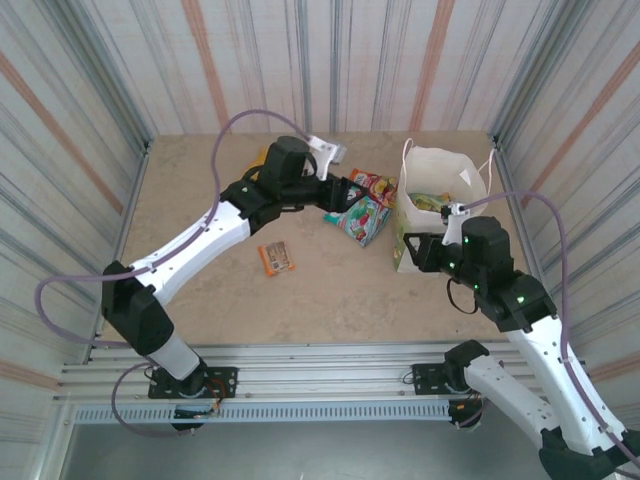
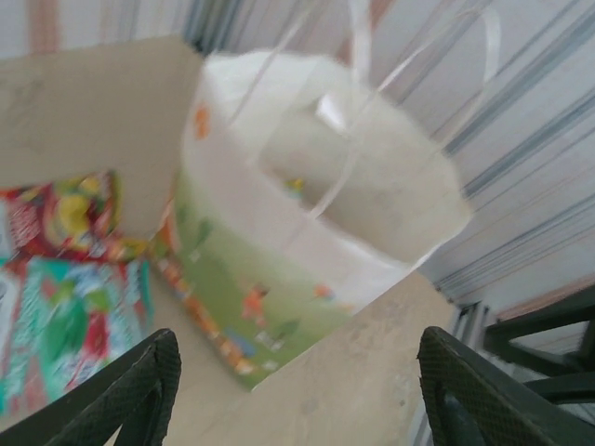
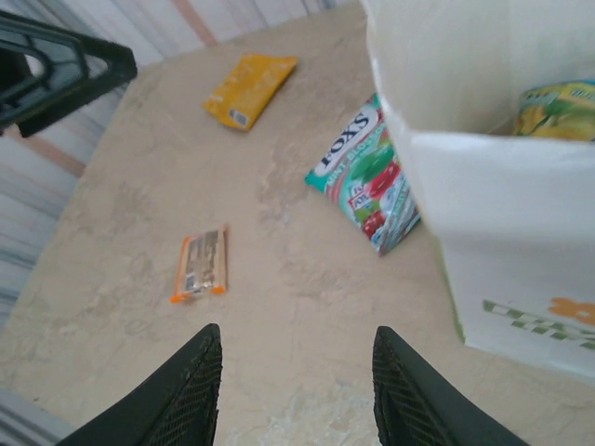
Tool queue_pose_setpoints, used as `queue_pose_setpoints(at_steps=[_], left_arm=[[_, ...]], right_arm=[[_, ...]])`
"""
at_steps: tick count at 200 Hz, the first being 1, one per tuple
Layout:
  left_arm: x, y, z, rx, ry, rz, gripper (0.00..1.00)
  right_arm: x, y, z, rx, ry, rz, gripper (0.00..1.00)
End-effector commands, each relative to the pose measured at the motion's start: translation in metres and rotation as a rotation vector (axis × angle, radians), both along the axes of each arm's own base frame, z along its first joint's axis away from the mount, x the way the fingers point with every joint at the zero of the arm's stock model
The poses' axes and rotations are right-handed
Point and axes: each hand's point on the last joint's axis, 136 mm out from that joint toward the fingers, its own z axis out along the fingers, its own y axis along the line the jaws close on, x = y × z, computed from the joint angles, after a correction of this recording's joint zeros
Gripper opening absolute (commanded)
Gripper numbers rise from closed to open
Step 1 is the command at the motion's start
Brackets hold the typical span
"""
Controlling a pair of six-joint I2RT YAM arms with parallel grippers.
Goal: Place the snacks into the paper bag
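The white paper bag (image 1: 440, 180) stands upright at the back right, with a yellow-green packet (image 1: 432, 202) lying inside it. On the table left of the bag lie a teal Fox's packet (image 1: 362, 222), a red-green packet (image 1: 373, 185), a small orange bar (image 1: 277, 257) and a yellow packet (image 1: 260, 158) half hidden behind the left arm. My left gripper (image 1: 345, 192) hovers over the packets beside the bag, open and empty; its wrist view shows the bag (image 2: 316, 214) ahead of the left gripper (image 2: 293, 390). My right gripper (image 3: 296, 390) is open and empty above bare table by the bag's near left corner (image 3: 502, 232).
Striped walls close in the table on three sides; the bag stands close to the right wall (image 1: 520, 150). An aluminium rail (image 1: 320, 365) runs along the near edge. Bare table lies around the orange bar (image 3: 200, 265).
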Motion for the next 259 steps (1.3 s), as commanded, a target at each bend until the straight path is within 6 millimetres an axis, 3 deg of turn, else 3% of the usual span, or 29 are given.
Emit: queue_pose_setpoints(at_steps=[1,39,67,143,259], left_arm=[[0.004,0.031,-0.028,0.035,0.080,0.107,0.71],[0.006,0.063,-0.068,0.049,0.171,0.205,0.71],[0.010,0.073,-0.091,0.049,0.237,0.242,0.72],[0.027,0.058,-0.135,-0.004,0.383,0.262,0.69],[0.056,0.039,-0.170,0.013,0.465,0.286,0.68]], right_arm=[[0.005,0.009,0.003,0.046,-0.031,-0.018,0.45],[0.006,0.017,-0.006,0.034,-0.033,-0.003,0.46],[0.007,0.019,-0.006,0.050,-0.040,-0.005,0.46],[0.009,0.020,-0.006,0.051,-0.047,-0.009,0.46],[0.015,0.022,0.000,0.010,-0.070,0.005,0.46]])
